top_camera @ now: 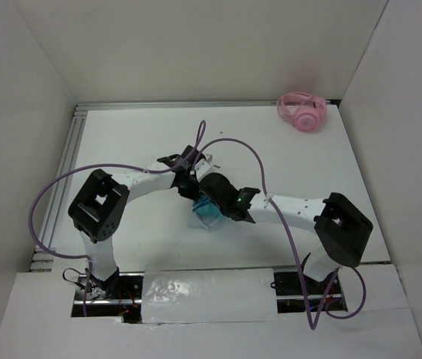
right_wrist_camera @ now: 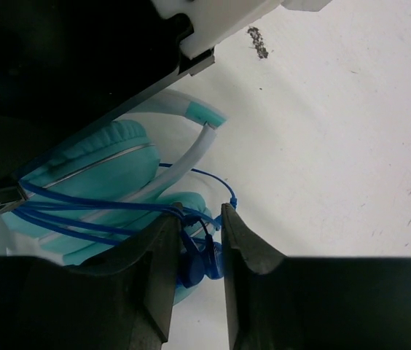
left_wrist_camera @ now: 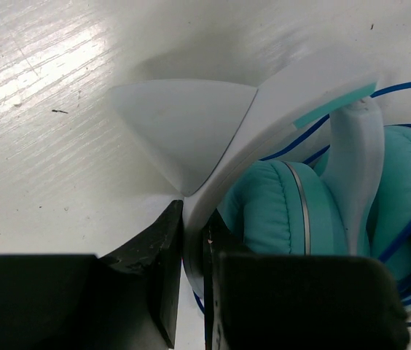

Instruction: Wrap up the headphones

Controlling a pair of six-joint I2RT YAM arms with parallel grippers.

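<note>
Top view, headphones (top_camera: 209,213): are being held on the table (top_camera: 121,142) under the meeting tips of the left gripper (top_camera: 193,188) and the right gripper (top_camera: 212,203), and are being largely hidden by them.
Top view, pink headphones (top_camera: 301,112): are being left well apart, far beyond both grippers.
Left wrist, grip: the white band (left_wrist_camera: 278,109) is being clamped edge-on between narrow jaws, right at the fingertips.
Left wrist, ear cup (left_wrist_camera: 267,211): is sitting just beyond the right-hand finger and is being crossed by the cable (left_wrist_camera: 408,227).
Left wrist, handling: the band is being judged stiff, smooth and probably slippery, yet the firmest place to take hold. The cushions are being judged soft and yielding.
Right wrist, grip: the jaws are being opened, and the blue plug (right_wrist_camera: 193,266) is apparently being left loose between them.
Right wrist, cable: several strands are being stretched over the cup, to the left of the fingers.
Right wrist, handling: the cable is being judged thin, limp and light, best taken at the plug. A hard pull is being judged risky.
</note>
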